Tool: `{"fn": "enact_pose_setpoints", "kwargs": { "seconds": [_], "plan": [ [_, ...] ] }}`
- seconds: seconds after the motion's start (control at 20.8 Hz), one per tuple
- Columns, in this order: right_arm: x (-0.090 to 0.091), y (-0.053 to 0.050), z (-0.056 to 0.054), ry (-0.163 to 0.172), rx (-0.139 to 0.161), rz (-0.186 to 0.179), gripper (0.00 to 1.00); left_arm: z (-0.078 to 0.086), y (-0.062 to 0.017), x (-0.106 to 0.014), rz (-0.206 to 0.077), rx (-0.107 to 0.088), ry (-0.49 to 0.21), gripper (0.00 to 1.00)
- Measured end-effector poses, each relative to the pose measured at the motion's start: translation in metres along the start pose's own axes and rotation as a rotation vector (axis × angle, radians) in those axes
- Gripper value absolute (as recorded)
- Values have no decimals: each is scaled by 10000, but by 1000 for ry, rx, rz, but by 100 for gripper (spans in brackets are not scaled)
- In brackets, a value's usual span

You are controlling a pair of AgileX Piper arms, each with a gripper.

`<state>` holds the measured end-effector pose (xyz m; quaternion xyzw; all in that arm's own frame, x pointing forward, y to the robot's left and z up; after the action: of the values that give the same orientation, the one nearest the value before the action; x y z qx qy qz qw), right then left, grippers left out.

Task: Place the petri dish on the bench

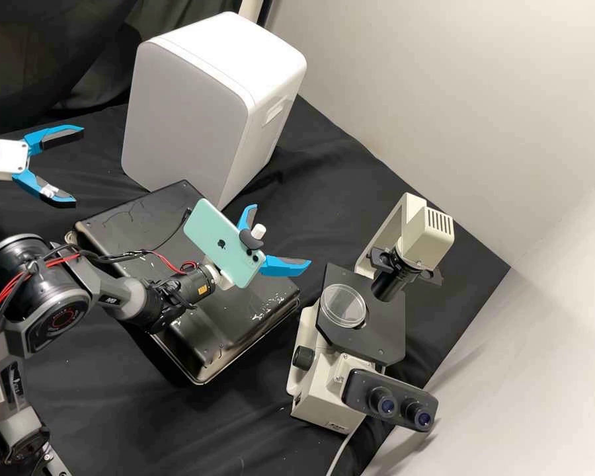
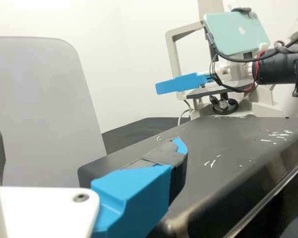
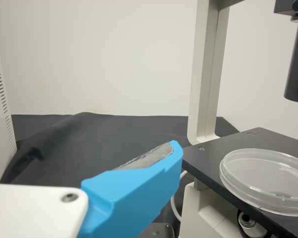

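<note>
A clear petri dish [image 1: 343, 305] lies on the black stage of a white microscope [image 1: 324, 390] at the right of the bench. The right wrist view shows the petri dish [image 3: 269, 181] just past the tip of one of my blue fingers [image 3: 139, 181]. My right gripper [image 1: 279, 237] hovers open and empty just left of the stage, a little above dish height. My left gripper [image 1: 63, 164] hangs open and empty at the far left, well away from the dish. In the left wrist view the left gripper [image 2: 87, 141] stands open before a black tray.
A tall white box [image 1: 211, 106] stands at the back. A flat black tray [image 1: 178, 218] lies under the right arm, between the two grippers. A mint-green phone [image 1: 223, 243] is mounted on the right wrist. Black cloth [image 1: 324, 178] covers the bench; a wall bounds the right side.
</note>
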<state>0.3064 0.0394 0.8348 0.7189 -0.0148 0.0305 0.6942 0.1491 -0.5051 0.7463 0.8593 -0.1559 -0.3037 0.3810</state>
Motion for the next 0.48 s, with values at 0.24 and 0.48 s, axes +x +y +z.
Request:
{"fn": "enact_pose_setpoints", "kwargs": {
  "seconds": [0.24, 0.48],
  "plan": [
    [0, 0, 0, 0, 0, 0, 100, 27, 0, 4, 0, 11, -14, 100],
    [0, 16, 14, -4, -1, 5, 100, 32, -1, 4, 0, 10, -17, 100]
  ]
}}
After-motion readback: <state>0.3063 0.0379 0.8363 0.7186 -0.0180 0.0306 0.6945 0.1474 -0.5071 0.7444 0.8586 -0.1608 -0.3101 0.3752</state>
